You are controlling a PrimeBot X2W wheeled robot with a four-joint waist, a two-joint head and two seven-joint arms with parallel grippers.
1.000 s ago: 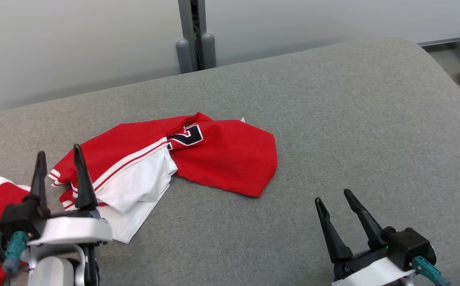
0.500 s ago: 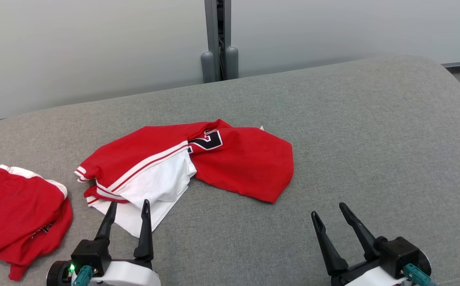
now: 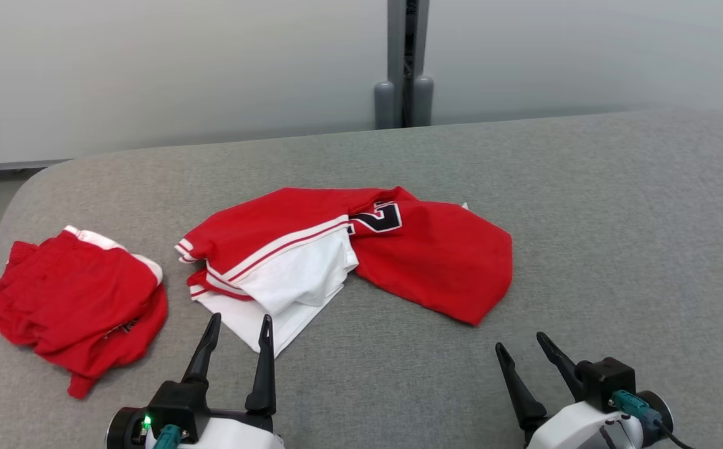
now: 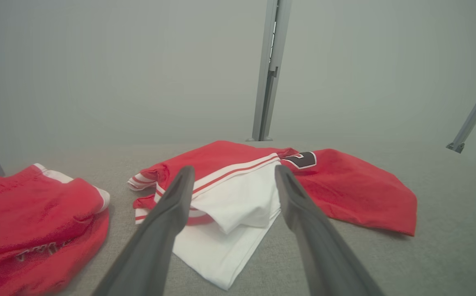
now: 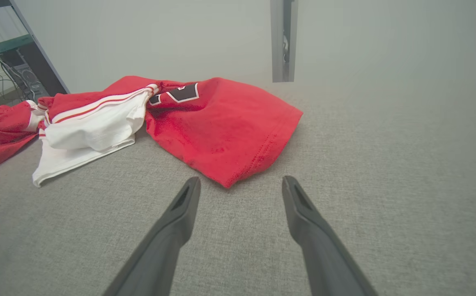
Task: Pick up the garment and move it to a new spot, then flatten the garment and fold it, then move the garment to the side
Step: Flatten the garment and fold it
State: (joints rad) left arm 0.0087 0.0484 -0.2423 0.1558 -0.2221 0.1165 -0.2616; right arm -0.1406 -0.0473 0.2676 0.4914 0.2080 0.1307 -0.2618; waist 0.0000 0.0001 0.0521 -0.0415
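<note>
The garment (image 3: 436, 268) is a red jersey with a white panel, red and white stripes and a black number. It lies crumpled on the middle of the grey cushioned surface (image 3: 617, 218). My left gripper (image 3: 240, 319) stands open just short of the white hem's near corner, with nothing between its fingers. In the left wrist view the garment (image 4: 344, 193) lies right ahead of the open left gripper (image 4: 233, 170). My right gripper (image 3: 520, 342) is open near the front edge, apart from the cloth. In the right wrist view the right gripper (image 5: 242, 181) points at the red corner of the garment (image 5: 221, 131).
A second red garment (image 3: 80, 299) lies bunched at the surface's left end, also seen as the red garment (image 4: 28, 222) in the left wrist view. A grey post (image 3: 403, 62) rises behind the surface against a pale wall. Bare grey surface stretches to the right of the jersey.
The head camera has turned, shifting the whole picture to the right. My left gripper has drawn back from the jersey's striped left edge to its near white hem. It stays open.
</note>
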